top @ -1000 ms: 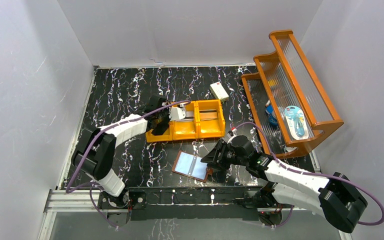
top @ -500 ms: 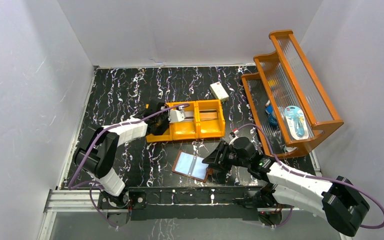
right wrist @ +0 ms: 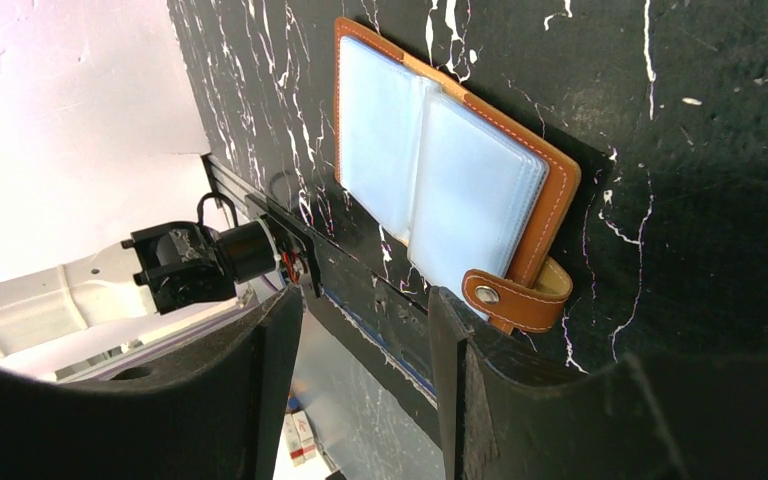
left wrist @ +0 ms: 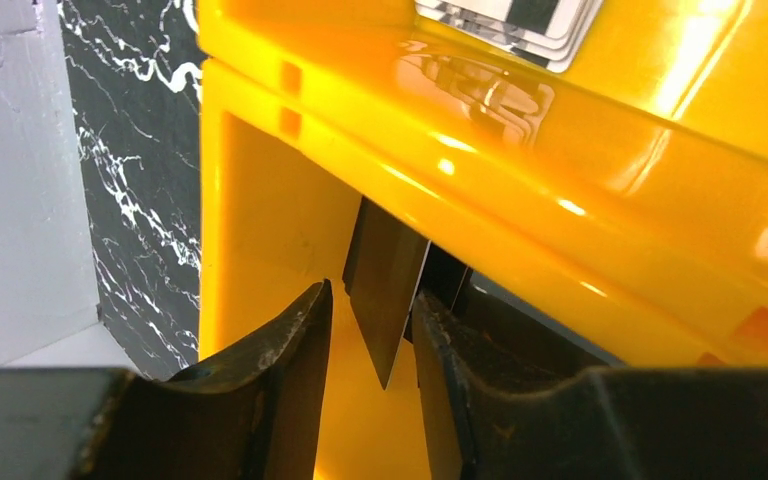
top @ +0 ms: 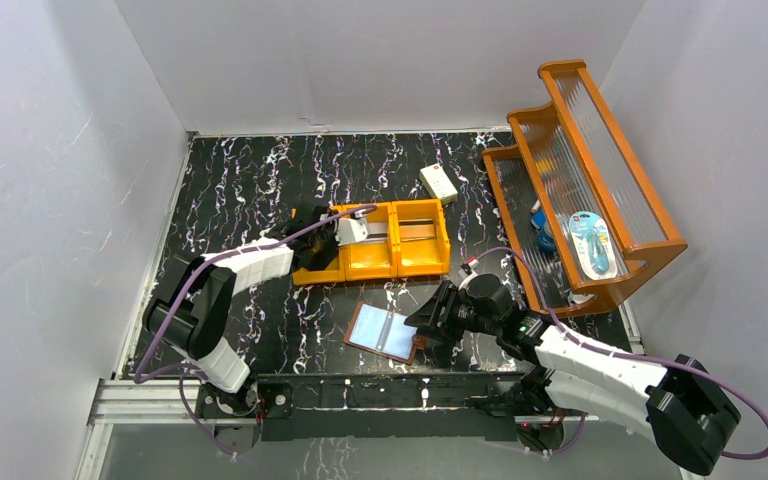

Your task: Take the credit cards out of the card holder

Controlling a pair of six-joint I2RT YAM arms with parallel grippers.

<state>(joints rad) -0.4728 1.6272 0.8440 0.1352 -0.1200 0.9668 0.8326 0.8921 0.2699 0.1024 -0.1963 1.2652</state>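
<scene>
Left gripper (left wrist: pixel 372 300): jaws parted, set down in the end compartment of the orange tray (left wrist: pixel 600 190). A dark card (left wrist: pixel 388 262) stands between the fingers with tray colour showing on either side, so it is judged loose, not pinched.
Dark card: on edge and tilted, leaning on the compartment's dividing wall, its lower corner pointing down between the fingers.
Other cards: a small stack of pale, silver-edged cards (left wrist: pixel 508 22) lies in the next compartment, only partly in view.
Right gripper (right wrist: pixel 365 300): jaws apart with nothing between them, poised over the table just beside the snap tab (right wrist: pixel 505 295).
Card holder (right wrist: pixel 440 175): lies open and flat on the black marbled table (top: pixel 250 180), towards the near edge in front of the tray. Both pale blue-grey faces are up, and no card is seen in them.
Handling, cards: judged light, thin, stiff and slick. Lying flat they offer little to grip, so the place to take hold is an exposed edge, pinched across the thickness.
Handling, holder: judged soft, light leather, apt to slide or fold shut. It is best pinned by its brown border or the tab, not by the clear pockets.
Risk: the standing card may tip over when the fingers withdraw.
Progress: judged near complete, subject to a check of any pockets not visible.
</scene>
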